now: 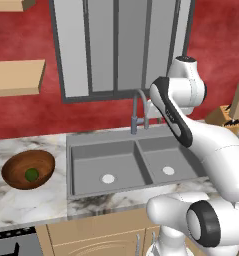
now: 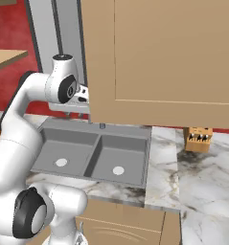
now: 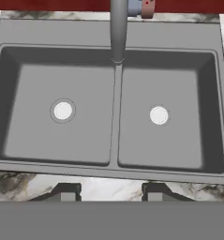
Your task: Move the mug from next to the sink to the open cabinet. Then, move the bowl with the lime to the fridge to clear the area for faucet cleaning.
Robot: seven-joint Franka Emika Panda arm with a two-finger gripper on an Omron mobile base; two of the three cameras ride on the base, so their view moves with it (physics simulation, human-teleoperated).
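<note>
The dark wooden bowl (image 1: pixel 16 167) rests on the marble left of the sink (image 1: pixel 91 137), with the small green lime (image 1: pixel 31 174) inside it. My gripper (image 3: pixel 111 193) hangs open above the sink's (image 3: pixel 62 33) front rim, looking down on both basins, with nothing between its fingertips (image 3: pixel 69 192). The faucet (image 1: pixel 139 107) arches over the divider between the basins, and its spout (image 3: pixel 118 28) shows from above. The open cabinet's tan door (image 2: pixel 159 57) hangs over the counter right of the sink (image 2: pixel 73 124), just beside my hand. The fridge is out of view.
A wooden knife block (image 1: pixel 226 117) (image 2: pixel 198 139) stands at the back of the counter right of the sink. Tan shelves (image 1: pixel 16 77) project from the red wall at left, above the bowl. A grey window (image 1: pixel 116 45) is behind the faucet.
</note>
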